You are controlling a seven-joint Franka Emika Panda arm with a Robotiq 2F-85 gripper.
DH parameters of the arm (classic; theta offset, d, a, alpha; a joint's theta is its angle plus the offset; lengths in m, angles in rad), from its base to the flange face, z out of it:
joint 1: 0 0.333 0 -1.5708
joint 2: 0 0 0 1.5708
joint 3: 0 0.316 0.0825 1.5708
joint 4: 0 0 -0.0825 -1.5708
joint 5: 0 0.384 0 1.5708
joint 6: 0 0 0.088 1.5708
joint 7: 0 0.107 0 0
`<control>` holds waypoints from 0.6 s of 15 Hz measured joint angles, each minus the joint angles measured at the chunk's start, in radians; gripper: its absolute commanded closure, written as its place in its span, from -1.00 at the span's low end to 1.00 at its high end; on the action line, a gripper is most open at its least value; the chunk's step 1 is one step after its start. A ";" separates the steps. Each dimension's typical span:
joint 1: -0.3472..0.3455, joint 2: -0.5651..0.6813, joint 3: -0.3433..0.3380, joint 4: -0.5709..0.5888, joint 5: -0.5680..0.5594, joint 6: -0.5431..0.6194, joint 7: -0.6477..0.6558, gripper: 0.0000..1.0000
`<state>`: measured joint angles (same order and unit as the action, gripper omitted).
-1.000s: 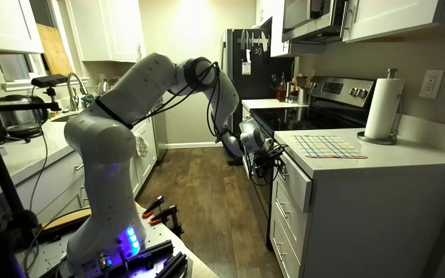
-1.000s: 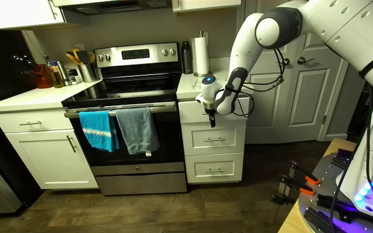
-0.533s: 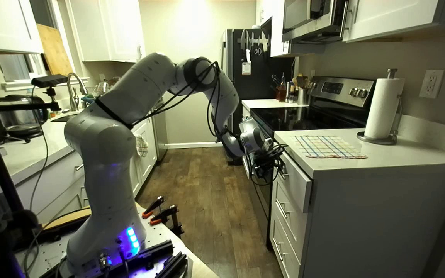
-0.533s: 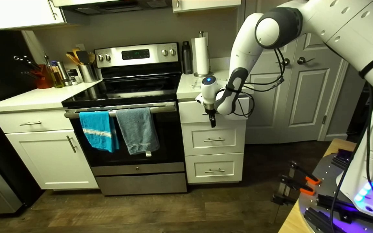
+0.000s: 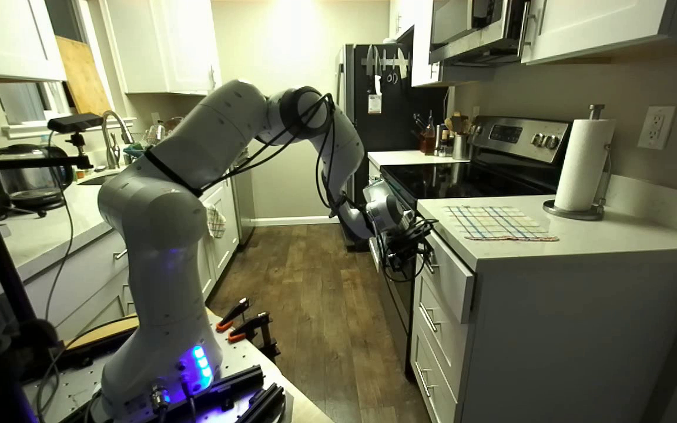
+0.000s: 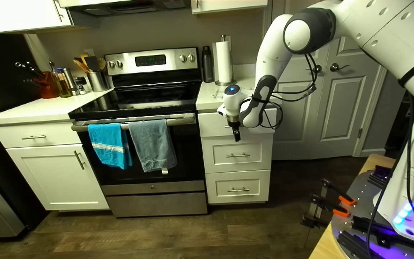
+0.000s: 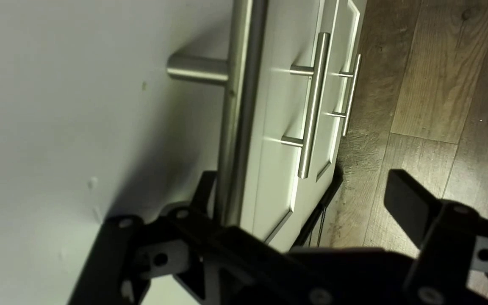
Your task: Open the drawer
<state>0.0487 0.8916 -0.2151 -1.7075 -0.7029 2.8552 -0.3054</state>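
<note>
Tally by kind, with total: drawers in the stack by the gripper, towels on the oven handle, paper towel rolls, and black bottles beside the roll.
Drawers: 3 (top drawer, middle drawer, bottom drawer)
Towels: 2 (blue towel, gray towel)
Paper towel roll: 1
Black bottle: 1
Total: 7

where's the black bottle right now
In an exterior view, upper middle: the black bottle stands on the counter, just right of the stove and left of the paper towel roll.
</note>
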 measured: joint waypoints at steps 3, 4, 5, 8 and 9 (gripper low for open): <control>-0.001 0.000 0.000 0.000 -0.008 0.001 0.000 -1.00; -0.001 0.000 0.000 0.000 -0.008 0.001 0.000 -1.00; -0.001 0.000 0.000 -0.001 -0.009 0.001 0.000 -1.00; -0.001 0.000 0.000 -0.001 -0.009 0.001 0.000 -1.00; -0.001 0.000 0.000 -0.001 -0.009 0.001 0.000 -1.00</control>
<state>0.0478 0.8912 -0.2151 -1.7080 -0.7117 2.8561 -0.3054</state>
